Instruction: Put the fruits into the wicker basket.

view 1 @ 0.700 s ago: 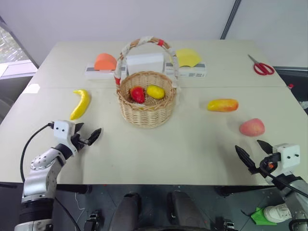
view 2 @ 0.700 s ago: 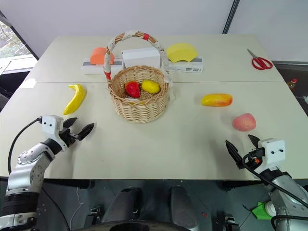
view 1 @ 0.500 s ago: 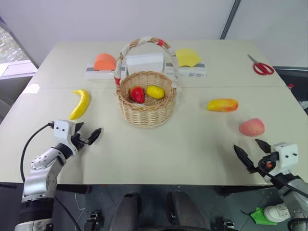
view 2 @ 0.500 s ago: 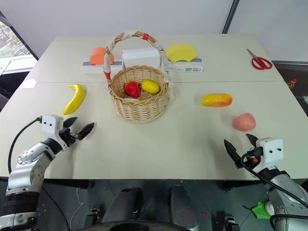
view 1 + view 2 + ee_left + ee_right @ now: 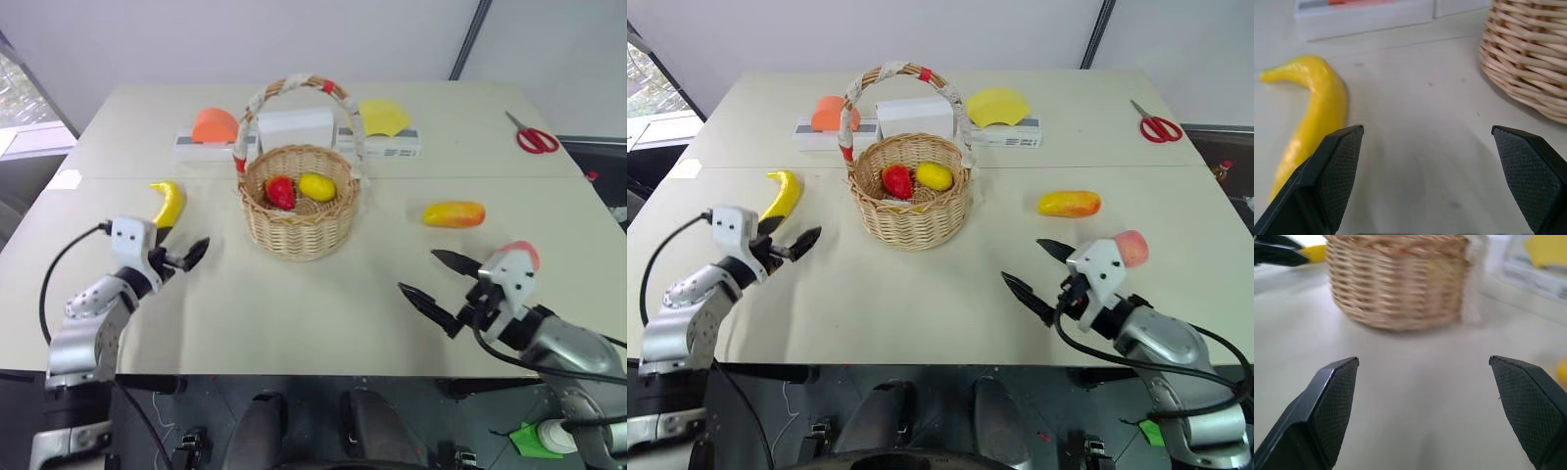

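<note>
While seemingly upright, wicker basket (image 5: 299, 201) holds red fruit (image 5: 280, 192), lemon (image 5: 316, 186).

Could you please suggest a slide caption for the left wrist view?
Open left gripper hovers over the table, with the banana beside one finger and the wicker basket ahead.

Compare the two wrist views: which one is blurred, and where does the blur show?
Right wrist view: the basket is smeared and soft, weave streaked. Left wrist view: the banana and basket weave are crisp, with a soft shadow on the table between the fingers.
</note>
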